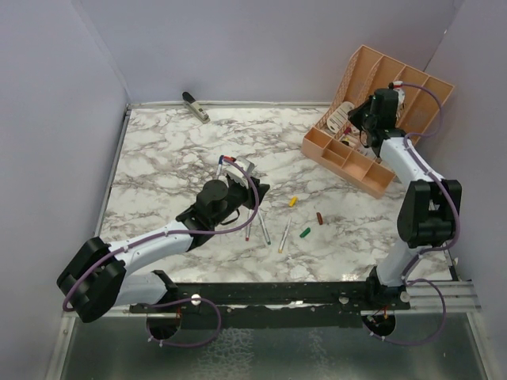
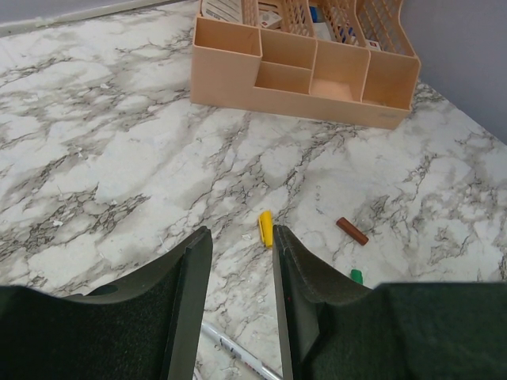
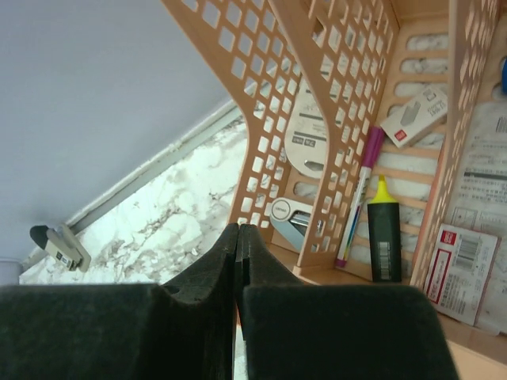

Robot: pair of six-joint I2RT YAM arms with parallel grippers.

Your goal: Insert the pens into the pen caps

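**Overhead and wrist views, capping task.** Three thin silvery pens [image 1: 264, 231] lie loose and close together on the marble table [image 1: 158, 158], on the near side of the left gripper [image 2: 240, 237], whose jaws stand apart and hold nothing. The yellow cap [image 2: 265, 227] lies just beyond the gap between the fingertips. The red cap [image 2: 352, 230] and green cap [image 2: 356, 275] lie to its right, each on its side and apart from the others. No blue or purple cap can be made out. The right gripper [image 3: 239, 229] is pressed together on nothing, close against the lattice wall of the orange organizer [image 2: 309, 101], well apart from pens and caps.

**Handling, as judged.** The pens look light, rigid and smooth, and much slimmer than the fingers, so a loose pinch would likely let them roll or swivel. A hold across the barrel near mid-length, leaving the coloured tip free, suits insertion. The caps look stubby, light and apt to skid on the polished surface; each is best pinched across its closed end, mouth left clear
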